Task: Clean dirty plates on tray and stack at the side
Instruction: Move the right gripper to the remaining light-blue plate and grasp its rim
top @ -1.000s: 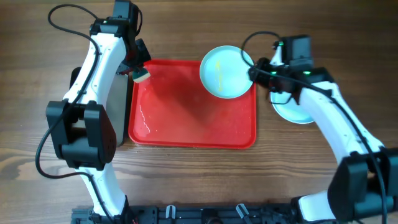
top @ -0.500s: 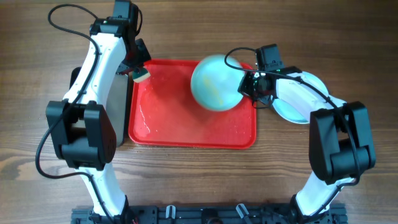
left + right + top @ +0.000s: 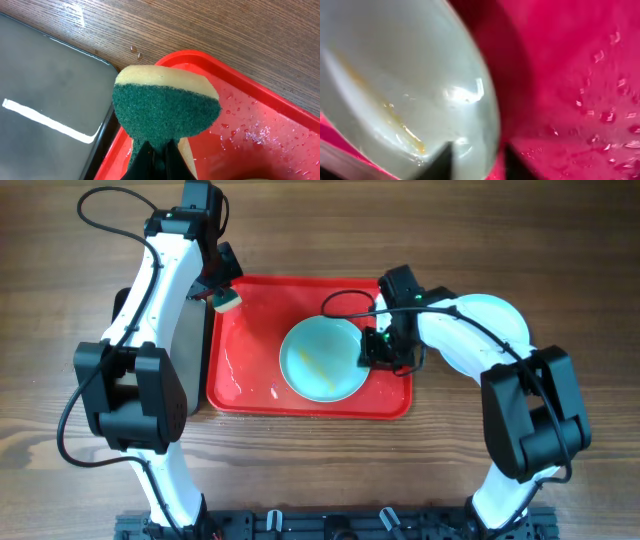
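Observation:
A pale turquoise plate [image 3: 320,360] with a yellow smear is over the middle right of the wet red tray [image 3: 250,375]. My right gripper [image 3: 372,350] is partly open at the plate's right rim. In the right wrist view the plate [image 3: 405,85] fills the left side, with its rim between the fingers [image 3: 477,162]. My left gripper [image 3: 222,292] is shut on a green and yellow sponge [image 3: 229,301] over the tray's far left corner. The sponge [image 3: 165,110] hides most of the fingers [image 3: 156,160]. Another pale plate [image 3: 498,315] lies on the table right of the tray, partly under my right arm.
A black tray [image 3: 192,350] lies against the red tray's left side, mostly under my left arm; it also shows in the left wrist view [image 3: 45,100]. Water drops lie on the red tray [image 3: 260,135]. The table is brown wood.
My right gripper has carried the turquoise plate from the tray's far right corner toward the tray's middle and lower. The left arm and sponge have not moved.

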`<state>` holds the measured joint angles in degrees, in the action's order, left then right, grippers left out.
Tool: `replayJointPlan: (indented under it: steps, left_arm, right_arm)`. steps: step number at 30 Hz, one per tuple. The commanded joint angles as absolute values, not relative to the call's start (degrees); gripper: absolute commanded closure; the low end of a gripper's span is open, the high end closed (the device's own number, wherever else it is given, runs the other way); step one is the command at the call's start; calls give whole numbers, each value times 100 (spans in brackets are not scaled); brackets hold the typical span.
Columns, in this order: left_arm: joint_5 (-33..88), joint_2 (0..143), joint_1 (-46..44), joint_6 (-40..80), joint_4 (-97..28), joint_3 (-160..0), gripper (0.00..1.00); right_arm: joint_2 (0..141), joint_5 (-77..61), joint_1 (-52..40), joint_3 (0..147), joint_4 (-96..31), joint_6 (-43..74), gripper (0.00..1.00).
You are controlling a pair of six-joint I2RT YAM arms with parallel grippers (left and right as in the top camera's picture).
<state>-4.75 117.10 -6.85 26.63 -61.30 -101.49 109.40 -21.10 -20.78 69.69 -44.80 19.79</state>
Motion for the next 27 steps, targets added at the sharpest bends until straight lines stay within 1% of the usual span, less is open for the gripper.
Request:
replayJointPlan:
  steps: [1, 3, 6, 10, 12, 14, 16, 17, 18, 21, 23, 25, 27]
  left_arm:
    - [-447, 11719, -690, 2593, -6114, -10210, 96]
    - [-447, 11719, -692, 2593, -6114, -10210, 96]
    - [-447, 11719, -692, 2593, -6114, -10210, 96]
    - [-447, 11719, -692, 2593, -6114, -10210, 96]
    - [-447, 11719, -692, 2593, -6114, -10210, 96]
    - [-447, 11719, -690, 2593, -6112, -10210, 96]
    - [-447, 11719, -692, 2593, -6112, -10210, 96]
    - [-447, 11719, -692, 2593, -6112, -10210, 96]
    - [-447, 11719, -692, 2593, -6114, -10210, 96]
    - [-447, 11719, -692, 2596, -6090, -10210, 96]
    - [-447, 11721, -692, 2596, -6049, -10210, 96]
    - [-447, 11723, -696, 2596, -6042, -10210, 96]
    - [-401, 11723, -709, 2598, -6042, -10210, 96]
  right_arm:
    - [10735, -1463, -2078, 7467, -4346, 1205, 49]
    - [10750, -1332, -2078, 7476, -3859, 867, 49]
    - [10967, -1332, -2078, 7476, -3334, 309, 54]
    - [11395, -1332, -2080, 7476, -3284, 80, 57]
    - [11581, -1332, -2078, 7472, -3315, 78, 61]
    - [11611, -1332, -2078, 7463, -3406, 78, 67]
    - [11611, -1330, -2084, 7463, -3479, 89, 81]
    - [11611, -1323, -2084, 7467, -3542, 172, 90]
    - [11609, -1304, -2084, 7478, -3605, 325, 96]
    - [11603, -1378, -2071, 7907, -4189, 1551, 96]
    - [11603, -1695, -2073, 8130, -4316, 2762, 96]
    - [11605, -1997, -2091, 8123, -4056, 3671, 96]
    - [11605, -1594, -2206, 8018, -3745, 4383, 96]
